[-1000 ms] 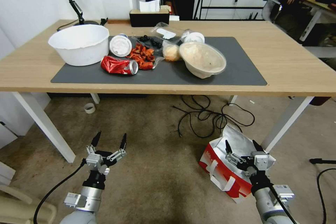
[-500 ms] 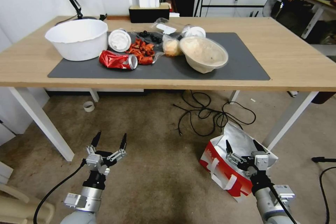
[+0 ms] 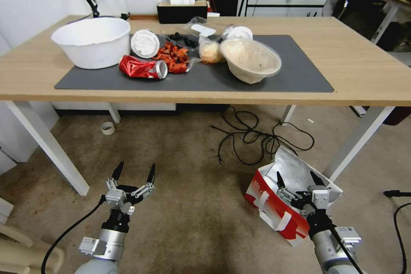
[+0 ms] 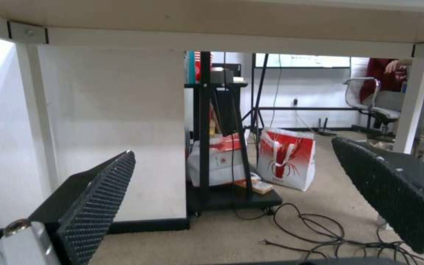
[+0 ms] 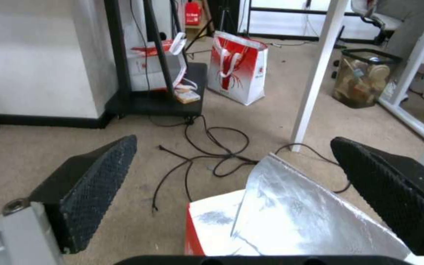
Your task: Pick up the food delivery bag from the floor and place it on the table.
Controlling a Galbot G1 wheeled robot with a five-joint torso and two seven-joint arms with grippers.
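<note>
Fingers (image 3: 280, 180) spread above food delivery bag (image 3: 274, 205)

I count one table (image 3: 368, 68) bearing one dark mat (image 3: 295, 79), two bowls (image 3: 92, 40) (image 3: 252, 60), one crushed red can (image 3: 141, 68) and one tissue box (image 3: 182, 10). Two food delivery bags (image 3: 274, 205) on the floor. My two grippers (image 3: 133, 173) (image 3: 298, 178), both spread.
</note>
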